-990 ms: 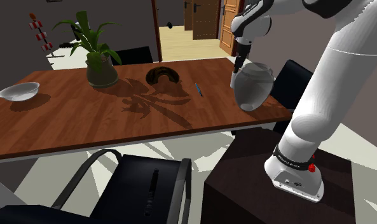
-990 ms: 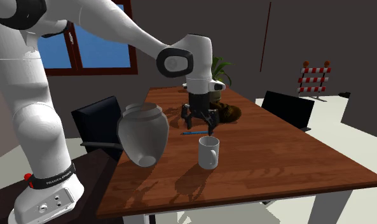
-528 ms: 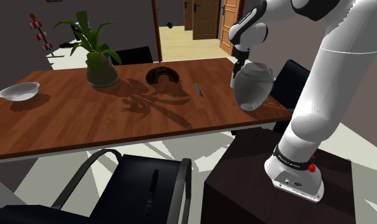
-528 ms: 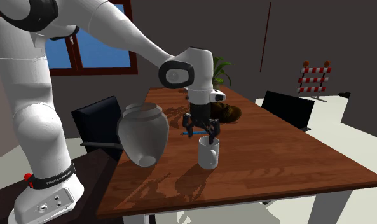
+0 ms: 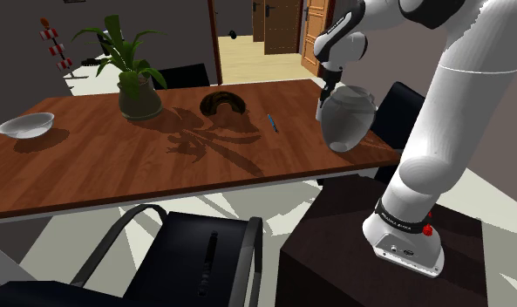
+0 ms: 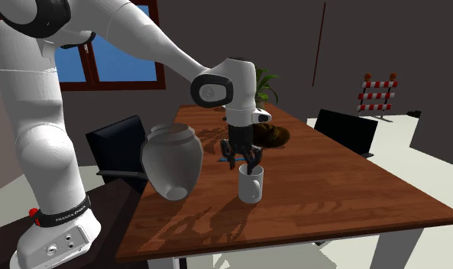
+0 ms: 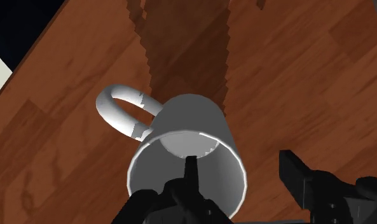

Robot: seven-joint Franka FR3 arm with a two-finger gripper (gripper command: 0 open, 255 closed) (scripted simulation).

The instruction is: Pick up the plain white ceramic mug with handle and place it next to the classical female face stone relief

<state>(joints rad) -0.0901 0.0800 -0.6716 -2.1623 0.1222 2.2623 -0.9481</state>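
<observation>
White mug (image 6: 250,184) upright mid-frame on the wooden bench (image 6: 331,195), black gripper (image 6: 244,160) parted, one finger inside the rim, one outside, grey vase (image 6: 169,162) left of it.

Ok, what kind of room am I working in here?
Likely a dining room in a house: a long wooden table with dark chairs at it, a potted plant on top, and a window behind.

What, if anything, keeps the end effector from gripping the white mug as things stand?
Likely nothing, so yes: the open end effector straddles the rim of the mug, one finger inside, one outside, away from the handle. The grey vase stands apart.
</observation>
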